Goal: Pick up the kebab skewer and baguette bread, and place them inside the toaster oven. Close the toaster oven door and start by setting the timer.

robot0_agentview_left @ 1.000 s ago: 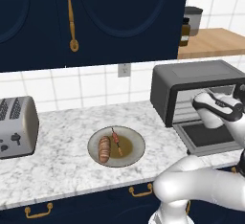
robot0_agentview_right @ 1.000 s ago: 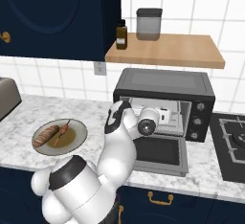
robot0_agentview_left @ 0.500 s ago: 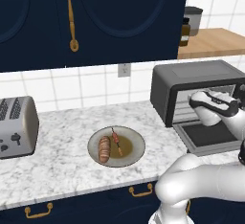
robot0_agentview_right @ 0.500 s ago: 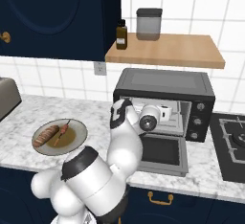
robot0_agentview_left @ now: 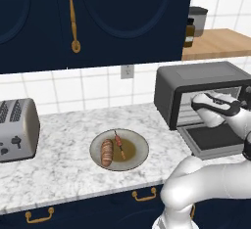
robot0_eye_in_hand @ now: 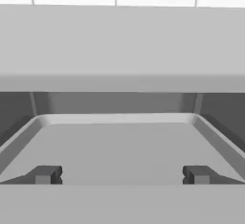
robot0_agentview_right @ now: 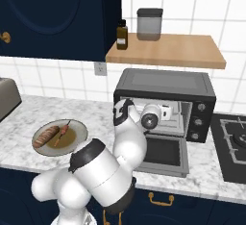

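The end effector [robot0_eye_in_hand: 121,174] is spread wide and holds nothing; in the hand view its two dark fingertips [robot0_eye_in_hand: 46,174] stand far apart, pointing into the grey cavity of the toaster oven [robot0_agentview_right: 166,105]. From the right base view the hand sits at the mouth of the oven, just above the toaster oven door [robot0_agentview_right: 163,155], which hangs dropped open and lies flat toward the near edge of the table [robot0_agentview_right: 202,181]. In the left base view the wrist reaches across the oven's front opening from the right.

The oven's inside shows a grey rimmed tray, with no food lying on it. Its knobs sit in a column on its right side.

Well to the left of the oven, a round plate [robot0_agentview_left: 138,144] rests on the marble table. On the plate lies the baguette bread [robot0_agentview_left: 107,152], toward the plate's left, and just beside it on the right the kebab skewer [robot0_agentview_left: 119,145], a thin stick with small dark chunks. Both lie apart from the end effector.

Farther left stands a silver toaster [robot0_agentview_left: 17,129]. Above the oven a wooden shelf [robot0_agentview_right: 166,51] carries a brown bottle [robot0_agentview_right: 122,34] and a grey canister [robot0_agentview_right: 149,24].
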